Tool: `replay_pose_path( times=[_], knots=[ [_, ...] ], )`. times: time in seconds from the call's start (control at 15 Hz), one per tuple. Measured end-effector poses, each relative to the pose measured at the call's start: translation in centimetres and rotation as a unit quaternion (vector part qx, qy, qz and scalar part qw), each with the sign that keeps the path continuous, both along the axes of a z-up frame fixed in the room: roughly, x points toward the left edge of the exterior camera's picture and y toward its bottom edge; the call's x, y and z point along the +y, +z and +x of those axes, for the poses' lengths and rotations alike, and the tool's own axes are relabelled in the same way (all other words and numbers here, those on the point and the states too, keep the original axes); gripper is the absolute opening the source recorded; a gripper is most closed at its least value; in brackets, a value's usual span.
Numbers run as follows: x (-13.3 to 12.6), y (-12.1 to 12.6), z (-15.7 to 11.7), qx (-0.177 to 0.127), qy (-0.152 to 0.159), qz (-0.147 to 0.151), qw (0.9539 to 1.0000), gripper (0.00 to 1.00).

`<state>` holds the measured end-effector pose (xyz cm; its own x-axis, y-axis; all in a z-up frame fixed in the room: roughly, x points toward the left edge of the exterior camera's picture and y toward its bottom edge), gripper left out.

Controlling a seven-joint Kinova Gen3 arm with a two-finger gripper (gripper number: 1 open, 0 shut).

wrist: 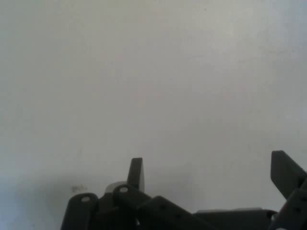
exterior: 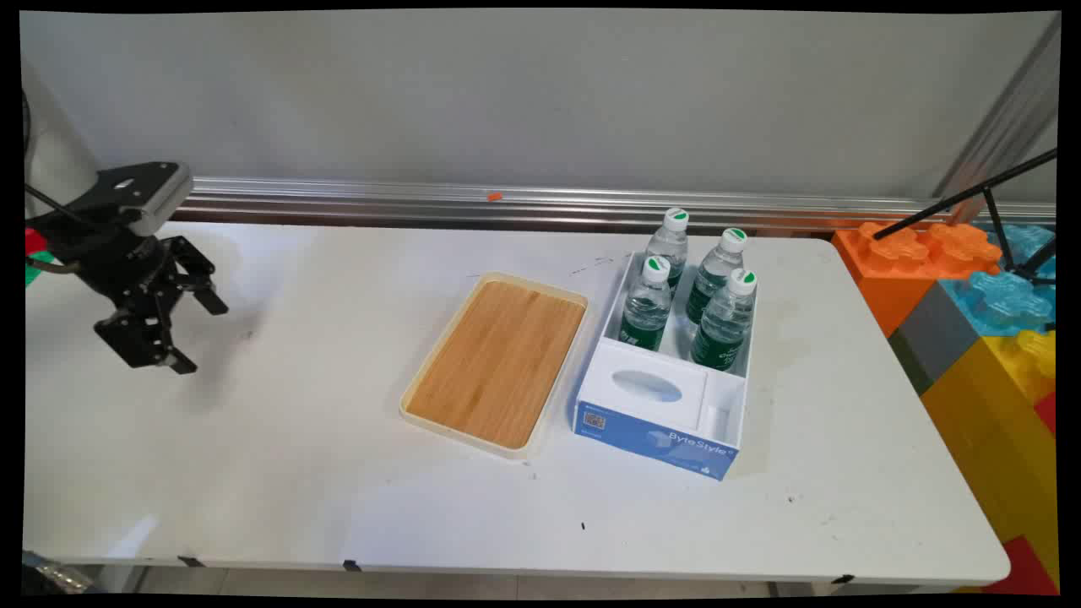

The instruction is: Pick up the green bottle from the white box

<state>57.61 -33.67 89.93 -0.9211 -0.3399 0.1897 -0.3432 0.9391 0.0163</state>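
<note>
the black gripper [exterior: 196,336] hangs over bare white table [exterior: 279,439] at the left of the frame, its fingers [wrist: 136,173] spread apart and holding nothing. well to its right, at centre frame, lies a cream tray with a wooden bottom [exterior: 497,361]. just right of that stands a white and blue box [exterior: 664,422] with four water bottles [exterior: 646,306] upright in its far compartment.

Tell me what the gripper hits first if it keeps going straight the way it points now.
Probably the bare white table. The open gripper points down at its left part, and the hand view shows only plain tabletop ahead. The wooden tray lies well off to the side.
</note>
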Motion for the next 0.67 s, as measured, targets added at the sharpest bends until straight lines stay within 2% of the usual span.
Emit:
replay_pose_path(
  times=[0.2, 0.4, 0.67],
  knots=[
    [-0.6, -0.4, -1.1, 0.020, -0.003, -0.017, 0.9997, 1.00],
    [-1.6, -0.5, -3.8, 0.041, 0.005, -0.040, 0.9984, 1.00],
    [-3.1, -0.4, -8.9, 0.071, 0.029, -0.067, 0.9948, 1.00]
  ],
)
